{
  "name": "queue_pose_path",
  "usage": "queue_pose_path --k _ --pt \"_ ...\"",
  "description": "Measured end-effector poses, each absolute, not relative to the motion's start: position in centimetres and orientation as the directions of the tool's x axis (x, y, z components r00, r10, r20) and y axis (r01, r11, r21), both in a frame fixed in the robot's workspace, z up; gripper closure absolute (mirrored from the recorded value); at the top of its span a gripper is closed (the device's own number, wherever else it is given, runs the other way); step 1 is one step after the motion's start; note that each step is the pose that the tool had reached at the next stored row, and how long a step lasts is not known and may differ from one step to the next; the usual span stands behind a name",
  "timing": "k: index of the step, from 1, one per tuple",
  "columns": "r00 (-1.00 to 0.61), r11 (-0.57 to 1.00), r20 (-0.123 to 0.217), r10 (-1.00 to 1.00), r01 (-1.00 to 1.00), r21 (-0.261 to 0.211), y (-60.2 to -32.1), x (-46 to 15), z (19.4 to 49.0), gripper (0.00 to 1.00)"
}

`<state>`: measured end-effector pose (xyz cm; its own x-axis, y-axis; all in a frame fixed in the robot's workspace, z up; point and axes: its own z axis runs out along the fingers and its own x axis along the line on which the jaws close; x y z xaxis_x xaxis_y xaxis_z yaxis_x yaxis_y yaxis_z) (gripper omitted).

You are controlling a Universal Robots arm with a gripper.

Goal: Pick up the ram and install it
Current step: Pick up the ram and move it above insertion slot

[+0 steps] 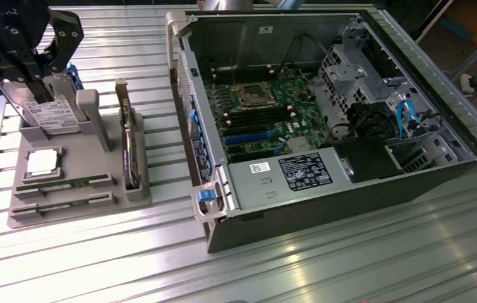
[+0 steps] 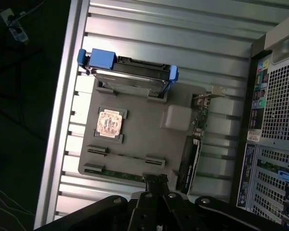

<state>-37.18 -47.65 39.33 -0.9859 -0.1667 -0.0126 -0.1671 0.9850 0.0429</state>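
gripper (image 1: 43, 93) (image 2: 156, 183): jaws closed together, nothing between them; in the exterior view it hangs over the drive (image 1: 53, 113) at the tray's 12 o'clock end.
ram (image 1: 66, 184): green stick standing on edge in a slotted holder at the 6 o'clock end of the tray (image 1: 78, 213), just 6 o'clock of the CPU (image 1: 43, 161); well apart from the gripper.
case (image 1: 306, 208): open, at 3 o'clock of the tray.
handling: likely light, thin and stiff; its chips and contact edge look fragile, and its flat faces could be slick.
hold: probably best across the 2 flat faces, mid-length at the upper edge, clear of the end supports.
progress: ram not yet lifted.
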Motion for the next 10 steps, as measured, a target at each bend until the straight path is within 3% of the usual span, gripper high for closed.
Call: queue_pose_path --k 10 --pt "-0.972 0.971 -0.013 -0.234 -0.234 0.043 -47.72 -37.18 39.33 0.89"
